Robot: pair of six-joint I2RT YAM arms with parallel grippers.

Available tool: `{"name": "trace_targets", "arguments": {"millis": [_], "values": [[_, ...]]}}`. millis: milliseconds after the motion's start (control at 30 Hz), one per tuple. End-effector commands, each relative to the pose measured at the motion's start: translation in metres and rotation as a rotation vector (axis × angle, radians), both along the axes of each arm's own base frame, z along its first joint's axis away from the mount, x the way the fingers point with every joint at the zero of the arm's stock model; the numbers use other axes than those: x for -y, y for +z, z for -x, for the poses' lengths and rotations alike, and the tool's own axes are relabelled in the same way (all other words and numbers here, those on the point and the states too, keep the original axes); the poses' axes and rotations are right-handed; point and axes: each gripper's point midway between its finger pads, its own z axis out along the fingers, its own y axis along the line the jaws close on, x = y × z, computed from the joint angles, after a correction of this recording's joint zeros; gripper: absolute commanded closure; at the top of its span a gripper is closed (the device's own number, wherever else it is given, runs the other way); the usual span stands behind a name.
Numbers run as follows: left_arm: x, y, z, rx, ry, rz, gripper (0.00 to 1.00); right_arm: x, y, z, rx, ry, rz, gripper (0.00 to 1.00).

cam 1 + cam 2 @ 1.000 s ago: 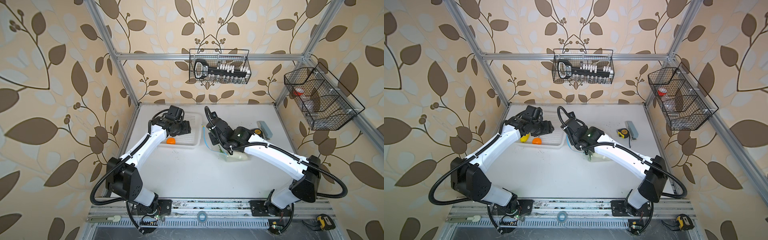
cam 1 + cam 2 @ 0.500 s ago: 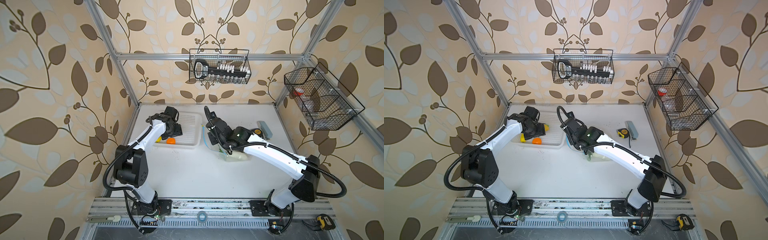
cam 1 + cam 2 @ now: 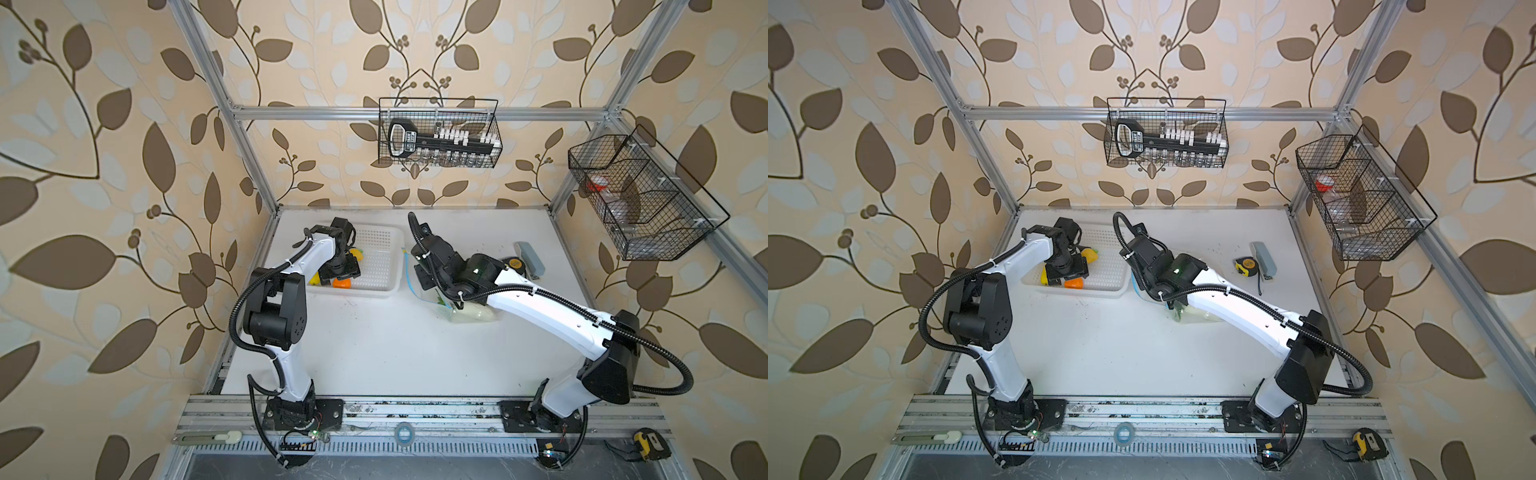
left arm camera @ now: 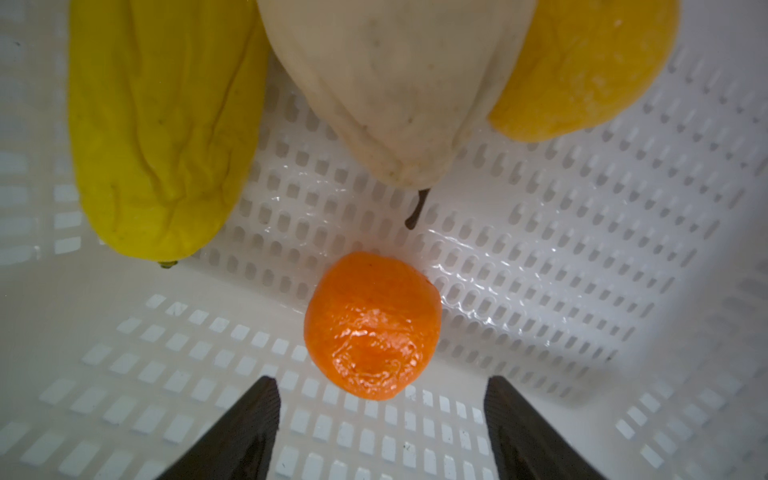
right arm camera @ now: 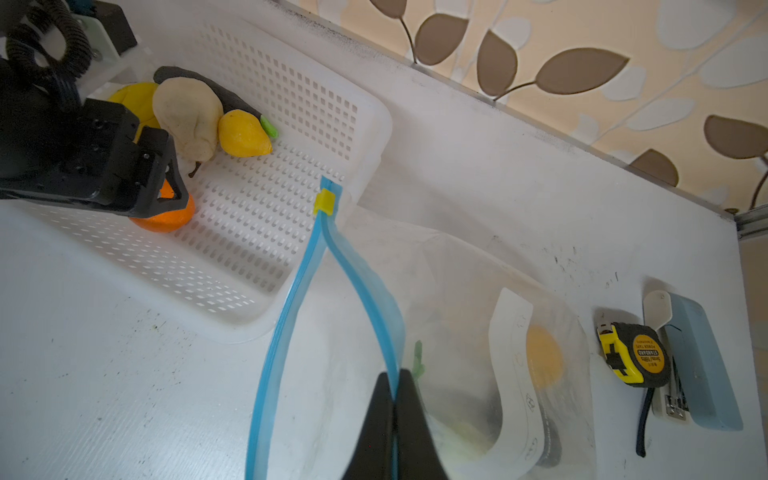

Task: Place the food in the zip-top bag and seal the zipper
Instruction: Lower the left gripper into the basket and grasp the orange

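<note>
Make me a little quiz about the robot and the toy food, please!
1. True or false: The orange lies inside the white basket.
2. Pick one: What are the right arm's jaws pinching?
A. the bag's blue zipper
B. a tape measure
C. a lemon
3. Fill in the gap: The left arm's jaws are ____ (open or shut), with the orange just ahead of them.

Key: 1 true. 2 A. 3 open.
</note>
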Motion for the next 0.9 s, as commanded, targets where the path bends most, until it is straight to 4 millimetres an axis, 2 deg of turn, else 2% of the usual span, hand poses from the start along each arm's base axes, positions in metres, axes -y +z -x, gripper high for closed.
{"name": "trace_targets", "arguments": {"millis": [0, 267, 433, 567, 733, 867], "values": [[-0.002, 0.004, -0.007, 0.001, 0.013, 0.014, 0.22, -0.008, 0.005, -0.002, 0.013, 0.023, -0.009, 1.00], [-0.003, -0.010, -0.008, -0.038, 0.028, 0.014, 0.24, -0.009, 0.000, -0.001, 0.005, 0.031, -0.006, 1.00], [0.004, -0.018, -0.009, -0.050, 0.030, 0.052, 0.32, -0.010, 0.001, 0.000, -0.003, 0.041, -0.008, 1.00], [0.007, -0.017, -0.010, -0.035, 0.031, 0.070, 0.33, -0.007, 0.005, 0.002, 0.004, 0.037, -0.011, 1.00], [0.009, -0.017, -0.008, -0.035, 0.037, 0.087, 0.33, -0.004, 0.005, 0.005, 0.003, 0.031, -0.015, 1.00], [0.007, -0.019, -0.002, -0.042, 0.041, 0.077, 0.28, -0.004, 0.004, 0.004, 0.005, 0.029, -0.014, 1.00]]}}
